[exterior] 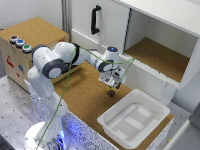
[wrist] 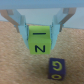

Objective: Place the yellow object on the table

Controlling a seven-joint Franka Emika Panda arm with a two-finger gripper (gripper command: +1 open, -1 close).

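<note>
Yellow, with a black N on its face, your block (wrist: 40,41) sits clamped between the jaws (wrist: 41,31) above the cork desk (exterior: 85,97). In the wrist view a dark blue block (wrist: 56,69) lies on the cork at its five o'clock. In the exterior view a white bin (exterior: 134,122) stands at the jaws' five o'clock.

Exterior lighting: you have bright, even light; whites near washout on the cabinet (exterior: 165,20) and bin (exterior: 134,122).
Exterior shadows: soft, faint; the open shelf (exterior: 160,57) interior sits dimmer.
Exterior sharpness: soft overall, low resolution; fine detail is lost.
Wrist view: you get heavy blur; cork surface (wrist: 15,60) grain smeared.
Wrist shadows: no dark patch beneath the yellow object (wrist: 41,41).
</note>
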